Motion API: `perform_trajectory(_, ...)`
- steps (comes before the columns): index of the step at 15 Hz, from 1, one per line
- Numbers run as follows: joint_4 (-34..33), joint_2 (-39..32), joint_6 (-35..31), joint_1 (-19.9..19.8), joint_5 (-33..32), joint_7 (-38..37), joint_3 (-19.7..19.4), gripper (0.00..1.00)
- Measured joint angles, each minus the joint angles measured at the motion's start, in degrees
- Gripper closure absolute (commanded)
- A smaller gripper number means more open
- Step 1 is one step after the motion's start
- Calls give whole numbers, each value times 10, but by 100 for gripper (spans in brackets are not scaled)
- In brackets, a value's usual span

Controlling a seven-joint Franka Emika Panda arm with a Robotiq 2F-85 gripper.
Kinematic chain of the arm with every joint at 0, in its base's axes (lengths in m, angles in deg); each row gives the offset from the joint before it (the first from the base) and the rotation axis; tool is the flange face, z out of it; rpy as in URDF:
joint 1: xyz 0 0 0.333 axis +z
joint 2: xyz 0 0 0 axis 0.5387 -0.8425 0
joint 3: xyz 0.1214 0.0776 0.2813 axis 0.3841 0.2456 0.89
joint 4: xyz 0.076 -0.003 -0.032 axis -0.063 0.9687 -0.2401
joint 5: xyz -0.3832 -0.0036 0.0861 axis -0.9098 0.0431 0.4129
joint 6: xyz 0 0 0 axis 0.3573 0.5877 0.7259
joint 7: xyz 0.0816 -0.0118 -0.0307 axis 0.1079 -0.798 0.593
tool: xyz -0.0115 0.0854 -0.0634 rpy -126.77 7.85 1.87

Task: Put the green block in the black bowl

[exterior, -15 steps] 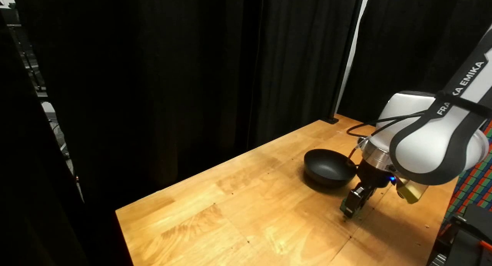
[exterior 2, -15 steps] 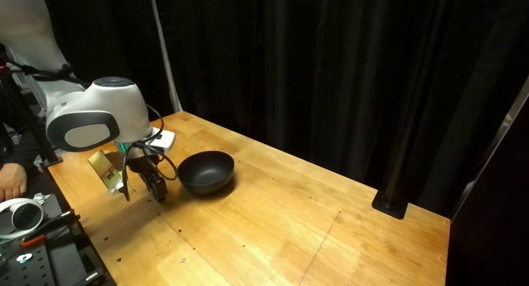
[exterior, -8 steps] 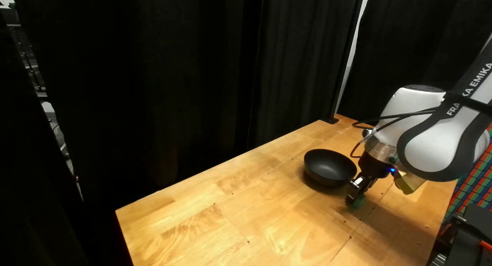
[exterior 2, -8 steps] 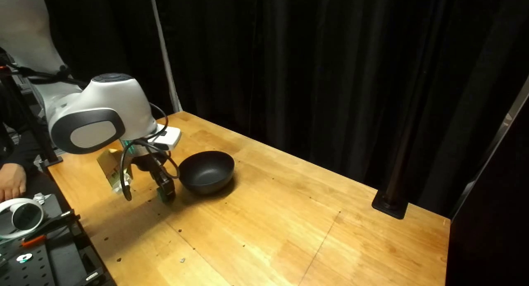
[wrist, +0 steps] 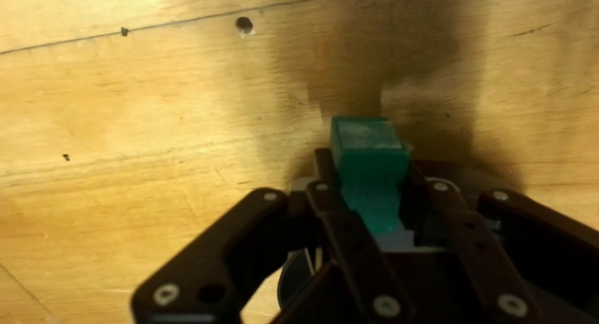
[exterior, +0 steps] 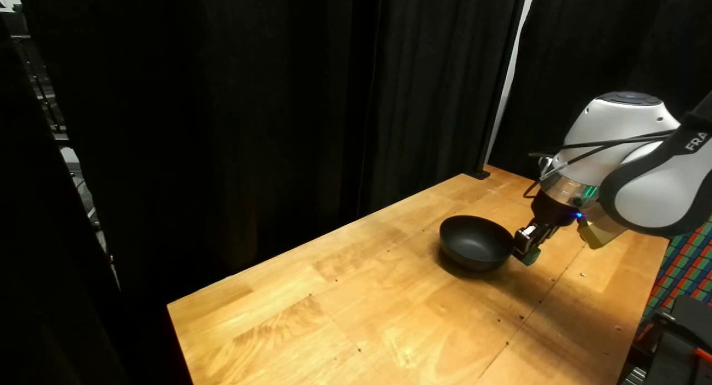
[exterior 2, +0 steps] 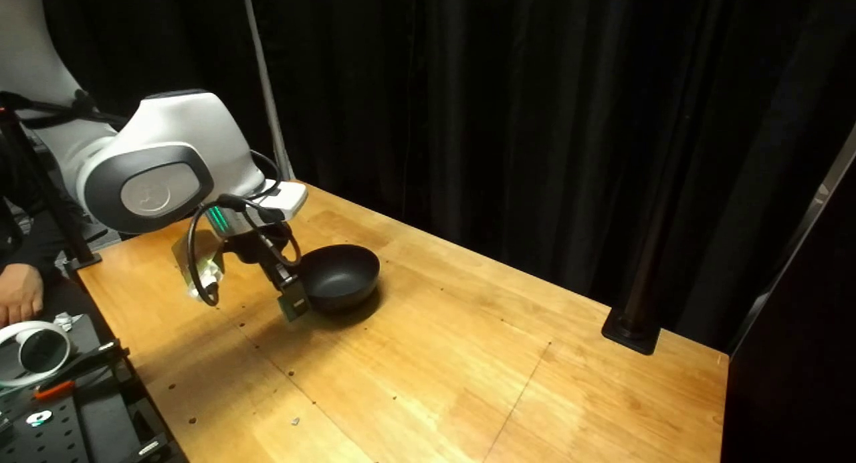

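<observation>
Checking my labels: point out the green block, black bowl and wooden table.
Green block (wrist: 373, 174), in the wrist view: its darker green side.
Black bowl (exterior: 474, 243), in an exterior view: inner surface.
Wooden table (exterior 2: 435, 356), in an exterior view: its top surface.

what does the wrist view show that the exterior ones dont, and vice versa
Only the wrist view: a pale patch on the green block and, clearly, fingers on opposite sides.
Only the exterior views: the white arm, black curtains and, plainly, the black bowl.
Shared: the end effector holding the green block, and the wooden table.
</observation>
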Motion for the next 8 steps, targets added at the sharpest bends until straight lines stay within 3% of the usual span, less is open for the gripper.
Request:
perform_trajectory(4, -6, 8, 38, 64, -12, -52, -32, 87)
perform_trajectory(8, -20, 10, 80, 154, -105, -154, -114, 86)
